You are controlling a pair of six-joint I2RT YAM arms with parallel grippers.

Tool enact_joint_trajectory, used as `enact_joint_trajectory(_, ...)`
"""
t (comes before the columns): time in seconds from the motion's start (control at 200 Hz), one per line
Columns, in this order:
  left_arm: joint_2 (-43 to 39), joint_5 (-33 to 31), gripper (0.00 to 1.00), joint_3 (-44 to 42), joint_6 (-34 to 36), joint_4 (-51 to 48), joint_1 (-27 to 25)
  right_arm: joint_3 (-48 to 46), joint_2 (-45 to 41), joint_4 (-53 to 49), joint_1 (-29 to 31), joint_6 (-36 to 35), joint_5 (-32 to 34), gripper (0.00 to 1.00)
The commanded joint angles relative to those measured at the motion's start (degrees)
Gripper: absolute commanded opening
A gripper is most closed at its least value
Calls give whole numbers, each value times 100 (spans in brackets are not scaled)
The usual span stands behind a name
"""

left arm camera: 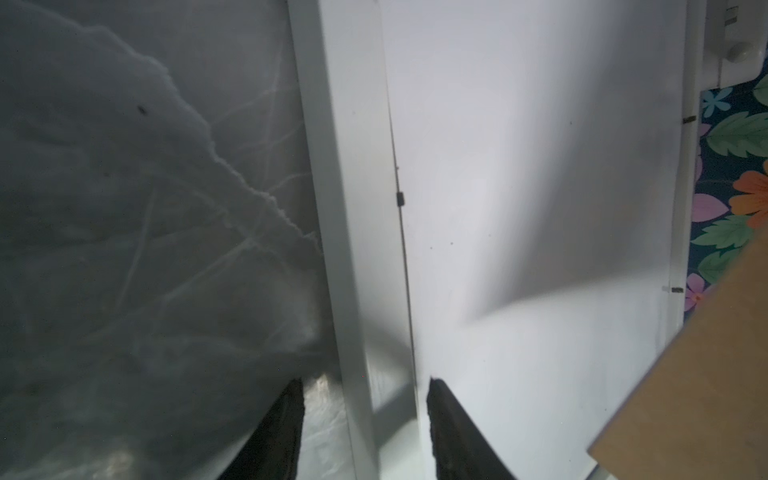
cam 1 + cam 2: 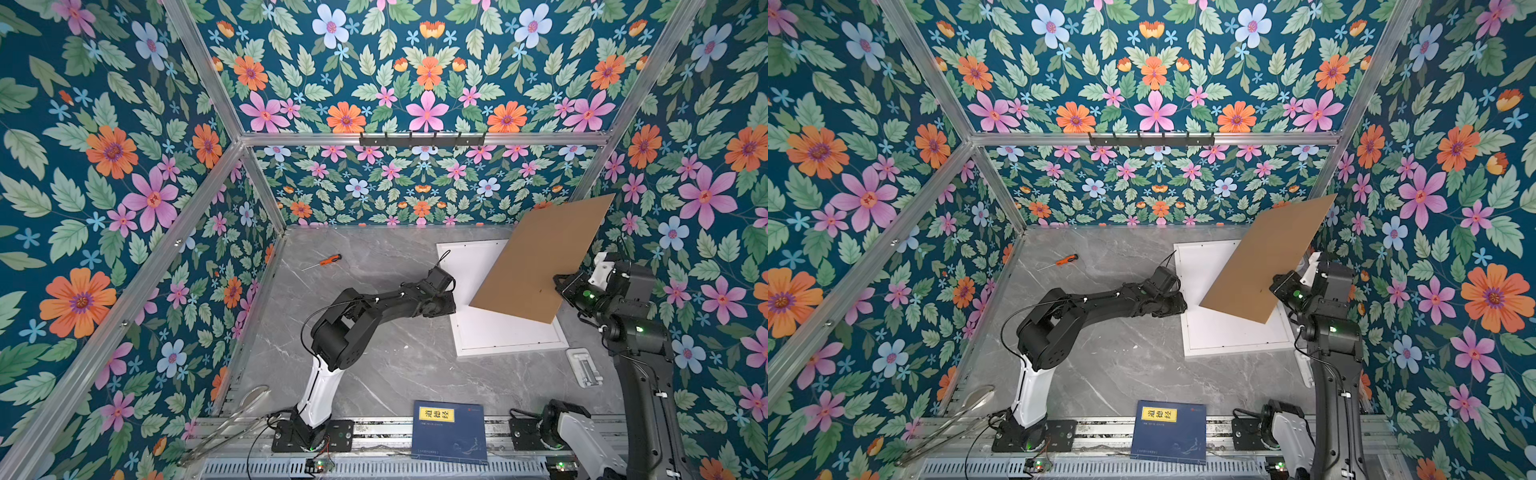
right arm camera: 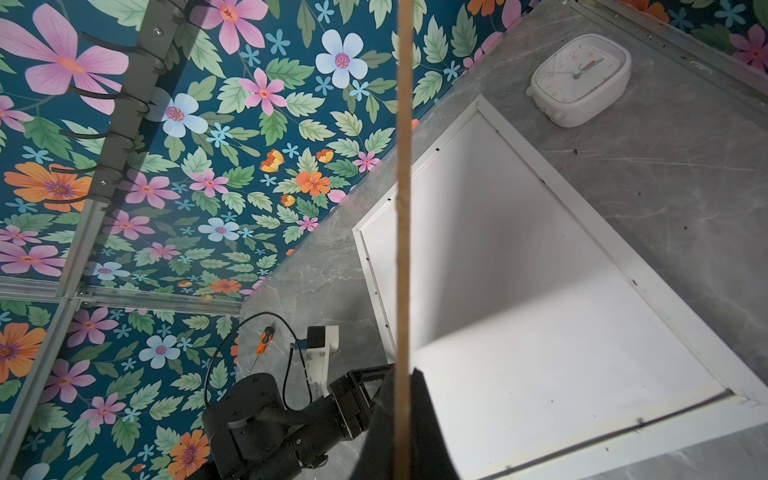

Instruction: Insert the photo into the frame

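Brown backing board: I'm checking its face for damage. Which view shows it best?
Both top views: the brown rectangular backing board shows its broad tilted face. Right wrist sees only its thin edge; left wrist only one corner.

Right rear: brown board [image 2: 540,257] raised at slant. On grey tabletop [image 2: 374,361]: orange screwdriver [image 2: 328,260] far left, blue book [image 2: 451,432] at near edge, white clock [image 3: 579,83] near right edge.

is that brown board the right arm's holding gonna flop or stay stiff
Probably stiff: the brown board, pinched at one edge by the right end effector, looks flat while tilted over the frame. Likely light, since its edge looks thin. It might pivot in so small a pinch.
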Motion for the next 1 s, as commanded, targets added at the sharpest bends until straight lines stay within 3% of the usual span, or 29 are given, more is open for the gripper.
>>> enact_joint_trajectory(0.0, 109, -169, 46, 162, 33, -342, -9, 33, -23, 333, 1, 3, -54, 0)
enact_joint_trajectory(0.26, 32, -374, 27, 225, 153, -886, 5, 18, 81, 388, 0, 0, -391, 0)
enact_joint_trajectory(0.45, -316, -412, 12, -177, 284, -1058, 153, -112, 259, 660, 5, 4, -1146, 0)
enact_joint_trajectory(0.69, -1174, -343, 10, -1108, 724, -1189, 648, -401, 457, 1169, 12, 155, -2122, 0)
enact_joint_trajectory(0.865, -1642, -137, 10, -1663, 871, -950, 1044, -407, 535, 1122, 18, 84, -2263, 0)
enact_joint_trajectory(0.92, -1725, -134, 14, -1650, 914, -886, 1047, -367, 497, 1044, 18, 48, -2163, 0)
enact_joint_trajectory(0.995, -1737, -42, 26, -1513, 902, -880, 1033, -287, 418, 843, 12, 48, -1832, 0)
